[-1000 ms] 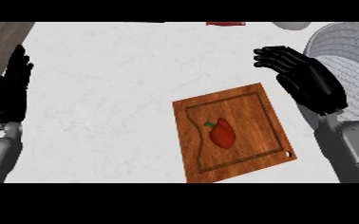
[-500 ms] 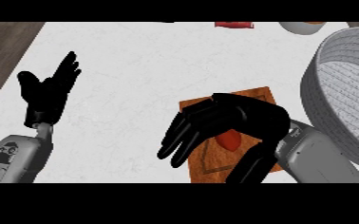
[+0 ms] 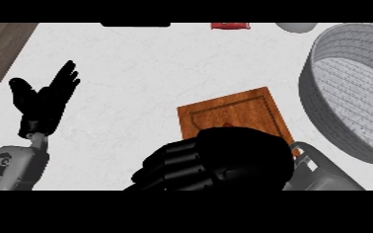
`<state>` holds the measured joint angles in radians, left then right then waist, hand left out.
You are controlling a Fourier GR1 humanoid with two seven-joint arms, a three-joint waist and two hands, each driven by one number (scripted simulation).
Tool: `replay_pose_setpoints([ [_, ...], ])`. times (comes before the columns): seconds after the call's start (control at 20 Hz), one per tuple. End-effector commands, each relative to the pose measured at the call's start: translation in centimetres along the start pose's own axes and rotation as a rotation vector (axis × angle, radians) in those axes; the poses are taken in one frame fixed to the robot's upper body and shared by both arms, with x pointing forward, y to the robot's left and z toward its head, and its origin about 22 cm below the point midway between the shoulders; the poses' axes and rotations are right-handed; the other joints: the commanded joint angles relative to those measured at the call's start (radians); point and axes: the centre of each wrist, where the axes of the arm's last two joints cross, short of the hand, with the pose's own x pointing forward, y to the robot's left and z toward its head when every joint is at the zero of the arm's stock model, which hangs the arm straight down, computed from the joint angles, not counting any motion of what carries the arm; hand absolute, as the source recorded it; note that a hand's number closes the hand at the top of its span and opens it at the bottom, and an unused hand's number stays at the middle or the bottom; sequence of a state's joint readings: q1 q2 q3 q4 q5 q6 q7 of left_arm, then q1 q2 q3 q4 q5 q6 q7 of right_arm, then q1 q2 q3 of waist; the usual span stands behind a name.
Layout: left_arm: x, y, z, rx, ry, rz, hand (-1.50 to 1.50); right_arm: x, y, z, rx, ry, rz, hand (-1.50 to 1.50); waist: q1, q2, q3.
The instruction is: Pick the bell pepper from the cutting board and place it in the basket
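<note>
The wooden cutting board lies on the white counter right of centre. My right hand is down over its near half, fingers curled under toward the left. It hides almost all of the bell pepper, of which only a red sliver shows at the hand's far edge. The grey mesh basket stands just right of the board, partly cut off by the view's edge. At the far left my left hand rests open, fingers up, away from the board.
Along the counter's far edge sit a small red object, a pale grey rounded object and a dark flat shape. The counter's left edge runs diagonally at the upper left.
My right hand came across from the basket side, spread over the pepper, then dropped onto the board and curled its fingers. The view shifted; the left hand stayed open at the left.
</note>
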<state>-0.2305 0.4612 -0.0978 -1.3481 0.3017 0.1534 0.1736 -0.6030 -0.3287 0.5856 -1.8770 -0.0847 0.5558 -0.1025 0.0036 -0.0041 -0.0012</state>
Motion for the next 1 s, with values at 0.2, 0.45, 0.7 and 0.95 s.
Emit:
replay_pose_setpoints([
  [0.2,-0.7,0.8,0.2,0.005,0.014,-0.005,0.0,6.1,-7.7,-0.1,-0.006,0.393,0.553,-1.5,-0.005,-0.005,-0.002],
  [0.45,-0.2,1.0,-0.8,-0.01,0.001,-0.004,0.0,7.1,-12.8,-1.0,0.107,0.502,0.524,-1.5,0.001,0.005,-0.001],
  [0.7,-0.9,0.5,-0.3,-0.022,-0.002,-0.008,0.0,6.2,-14.2,-0.7,0.327,0.583,0.441,-1.5,0.001,0.004,0.0],
  [0.95,-2.5,0.5,1.0,-0.014,-0.009,0.002,0.0,5.4,-16.4,3.4,0.332,0.564,0.34,-1.5,0.008,0.006,0.001],
])
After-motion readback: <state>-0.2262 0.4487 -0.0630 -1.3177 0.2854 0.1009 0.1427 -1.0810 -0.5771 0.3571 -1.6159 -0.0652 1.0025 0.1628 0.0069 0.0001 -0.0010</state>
